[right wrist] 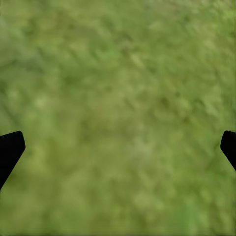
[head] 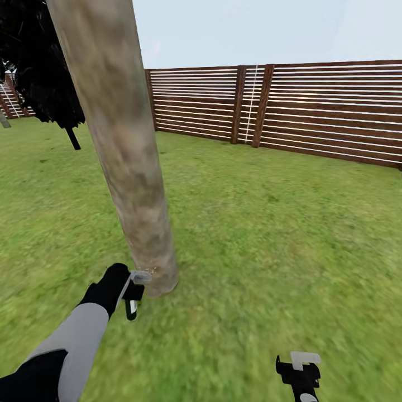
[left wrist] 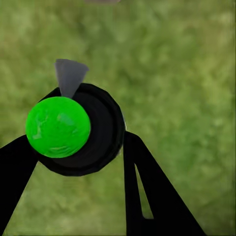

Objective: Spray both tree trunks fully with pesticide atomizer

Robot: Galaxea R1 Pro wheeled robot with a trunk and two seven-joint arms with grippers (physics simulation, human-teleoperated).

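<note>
Left gripper [head: 133, 291] clamps the atomizer [head: 131, 309] beside the trunk [head: 125, 151] base. Right gripper [head: 300, 373] spread, empty. Few specks visible; spraying seemingly remains.

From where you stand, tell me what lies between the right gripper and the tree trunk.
In the head view, only bare lawn lies between the right gripper and the tree trunk. The left gripper, holding the atomizer, sits on the trunk's other side.
</note>
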